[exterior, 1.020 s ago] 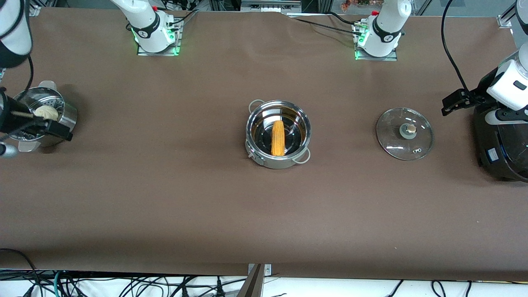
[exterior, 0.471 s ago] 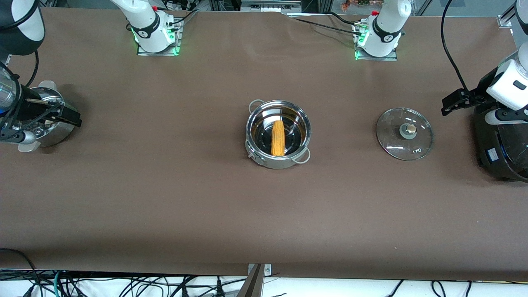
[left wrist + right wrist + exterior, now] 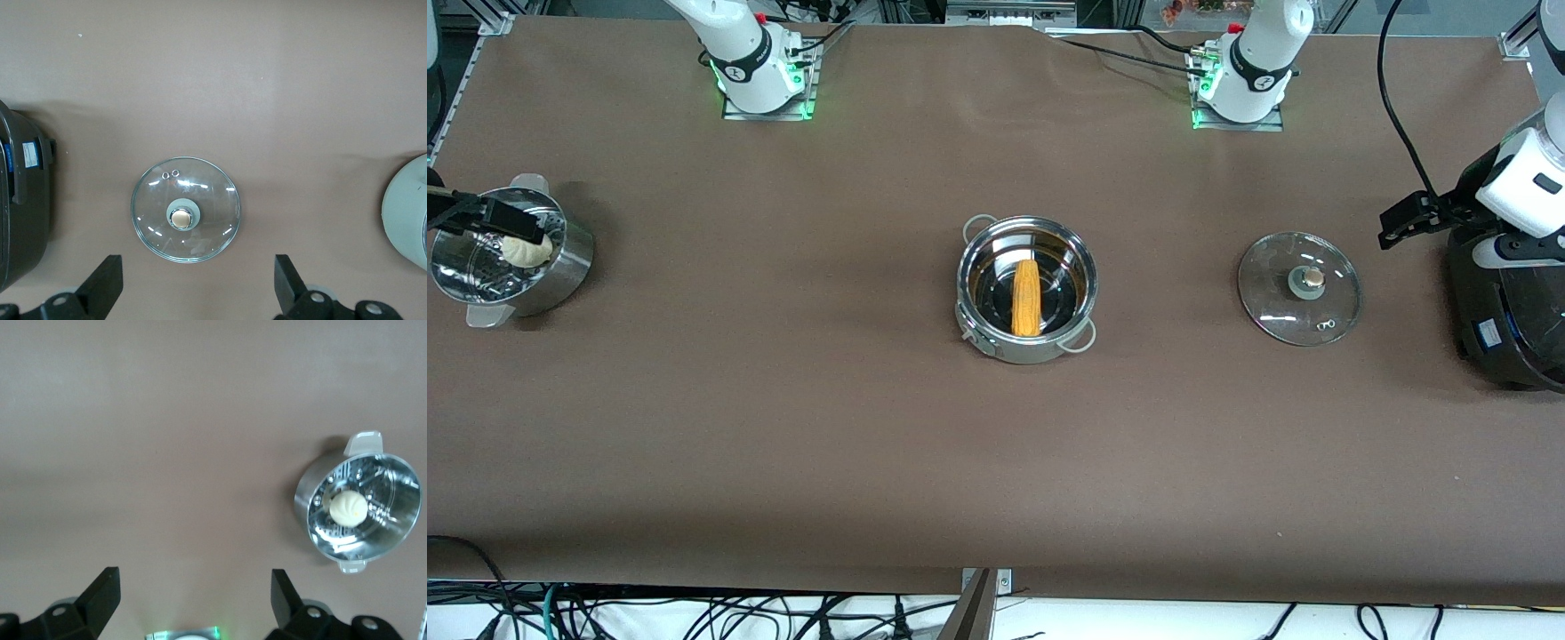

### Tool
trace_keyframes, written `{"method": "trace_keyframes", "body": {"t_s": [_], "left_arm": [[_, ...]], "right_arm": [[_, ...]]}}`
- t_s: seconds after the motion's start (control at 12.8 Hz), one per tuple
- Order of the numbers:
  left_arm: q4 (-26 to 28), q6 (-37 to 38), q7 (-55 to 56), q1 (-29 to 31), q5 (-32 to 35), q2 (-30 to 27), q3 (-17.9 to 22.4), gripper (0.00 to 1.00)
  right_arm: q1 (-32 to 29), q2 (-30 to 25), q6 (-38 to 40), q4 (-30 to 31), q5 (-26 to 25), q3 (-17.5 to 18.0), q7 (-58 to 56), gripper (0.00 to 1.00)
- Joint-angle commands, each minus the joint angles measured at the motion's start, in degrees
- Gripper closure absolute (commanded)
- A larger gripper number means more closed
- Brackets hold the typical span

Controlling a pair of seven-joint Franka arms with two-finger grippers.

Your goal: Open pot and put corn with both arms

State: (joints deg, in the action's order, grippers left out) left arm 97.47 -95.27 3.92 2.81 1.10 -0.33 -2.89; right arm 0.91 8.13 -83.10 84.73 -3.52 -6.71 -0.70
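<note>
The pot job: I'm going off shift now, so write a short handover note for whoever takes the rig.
Left gripper: fingers open, holding nothing, up over the table beside the black cooker, with the lid in its wrist view.
Right gripper: fingers open, holding nothing, up at the right arm's end of the table near the steamer with its bun.
Pot: mid-table, open.
Corn: lying inside the pot.
Lid: flat on the table, knob up, between pot and cooker.
Done: lid off, corn in.
Left: nothing visible; both arms appear clear of the pot.

Corn (image 3: 1027, 298) in the pot (image 3: 1025, 288) mid-table; lid (image 3: 1299, 287) beside it toward the left arm's end.
</note>
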Motion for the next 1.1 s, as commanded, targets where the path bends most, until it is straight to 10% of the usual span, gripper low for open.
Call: {"method": "trace_keyframes", "body": {"t_s": [0.0, 1.02], "left_arm": [[0.4, 0.5, 0.3, -0.2, -0.6, -1.0, 0.2, 0.00], [0.4, 0.6, 0.3, -0.1, -0.6, -1.0, 0.3, 0.00]], "right_arm": [[0.7, -1.5, 1.7, 0.3, 0.4, 0.6, 0.1, 0.00], [3.1, -0.4, -2.4, -3.5, 5.2, 0.4, -1.1, 0.00]]}}
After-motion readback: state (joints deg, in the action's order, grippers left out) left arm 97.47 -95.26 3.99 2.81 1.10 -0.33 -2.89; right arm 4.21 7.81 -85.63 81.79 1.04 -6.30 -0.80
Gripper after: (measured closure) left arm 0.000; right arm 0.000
